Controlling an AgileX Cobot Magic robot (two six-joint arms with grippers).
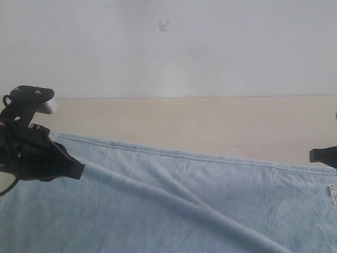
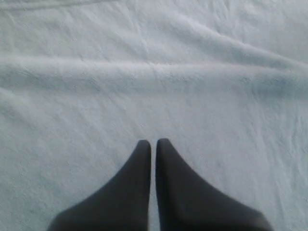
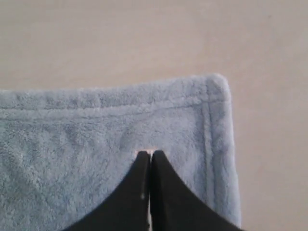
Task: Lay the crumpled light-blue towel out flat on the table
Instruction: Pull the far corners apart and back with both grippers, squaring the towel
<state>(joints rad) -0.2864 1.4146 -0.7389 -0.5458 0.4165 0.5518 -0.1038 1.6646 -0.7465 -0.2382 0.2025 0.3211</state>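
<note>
Towel place: your towel [image 1: 174, 226] lies on the table [image 1: 200, 121]. In the exterior view it fills the view from 9 through 6 to 3 o'clock, and bare table shows toward 12.
Long axis: it runs 9 to 3 o'clock. The far hem [image 1: 210, 157] dips slightly toward 3.
Surface: one long ridge [image 1: 184, 203] runs from beside the left gripper toward 5 o'clock.
Tag: a small white tag [image 1: 332, 195] sits at the 3 o'clock edge, its print too small to read.
Left gripper [image 1: 79, 169]: it is at 9 o'clock, over the towel, with its fingers pressed together. No cloth is caught between them.
Right gripper [image 3: 147, 154]: it is at 3 o'clock. Its fingers are pressed together, with the tips above the towel just inside a hemmed corner [image 3: 216, 82]. They pinch no cloth.
</note>
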